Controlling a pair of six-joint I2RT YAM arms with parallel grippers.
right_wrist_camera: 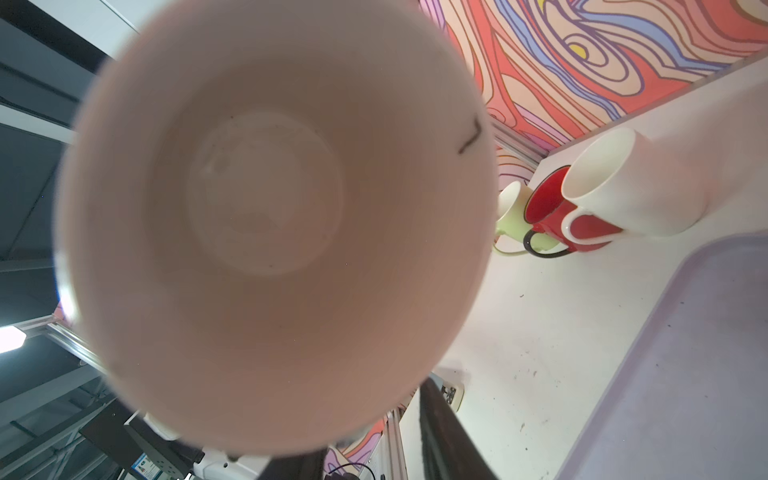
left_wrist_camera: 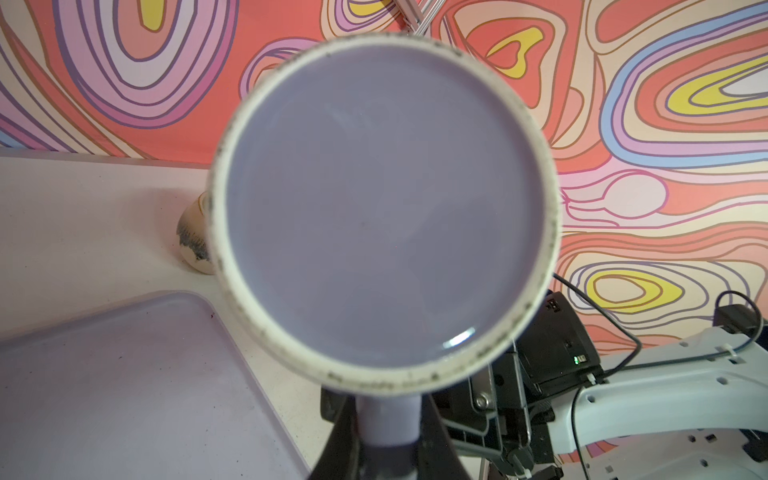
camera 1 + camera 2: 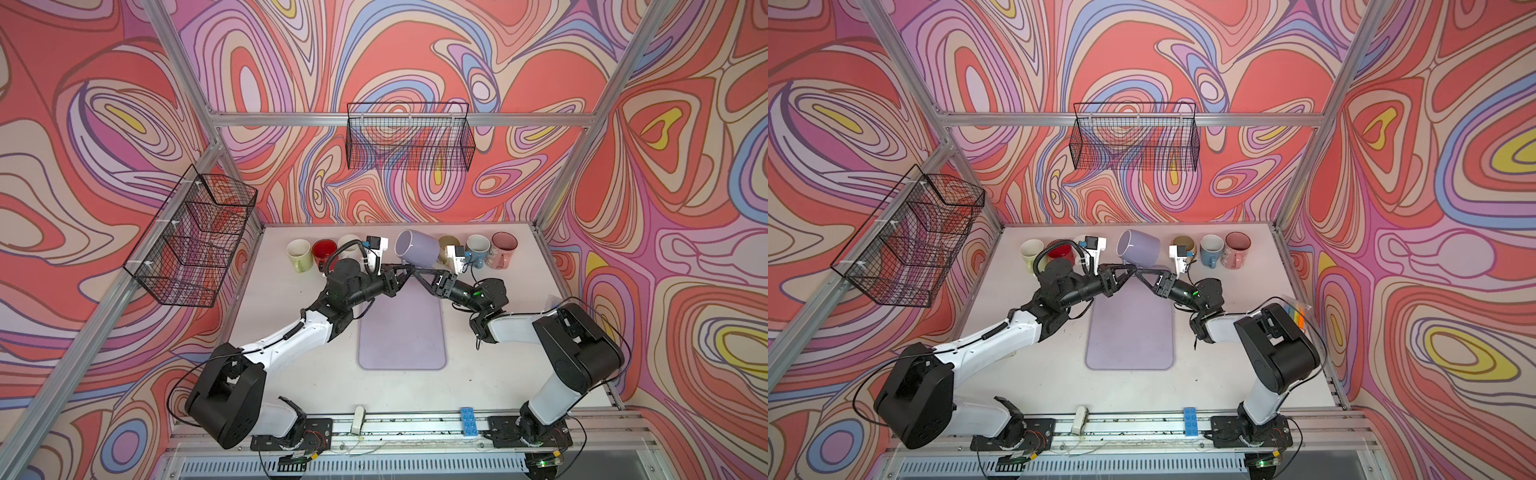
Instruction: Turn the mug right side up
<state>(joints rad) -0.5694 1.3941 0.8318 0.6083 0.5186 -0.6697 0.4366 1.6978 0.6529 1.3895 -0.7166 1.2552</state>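
A lavender mug (image 3: 417, 249) with a pale inside hangs on its side above the far end of the mat in both top views (image 3: 1140, 249). My left gripper (image 2: 388, 415) is shut on its handle (image 2: 388, 419). The mug's flat base (image 2: 382, 216) faces the left wrist camera. Its open mouth (image 1: 270, 208) faces the right wrist camera. My right gripper (image 1: 370, 432) sits just under the rim with its fingers (image 1: 444, 436) apart and nothing seen between them. In a top view both grippers meet below the mug, left (image 3: 404, 271) and right (image 3: 419, 273).
Upright mugs line the table's back edge: green (image 3: 298, 253), red (image 3: 324, 251) and white (image 3: 348, 243) on the left, beige (image 3: 446, 243), blue (image 3: 478, 249) and pink (image 3: 503, 249) on the right. A lavender mat (image 3: 401, 332) lies mid-table. Wire baskets (image 3: 409, 137) (image 3: 191, 241) hang on the walls.
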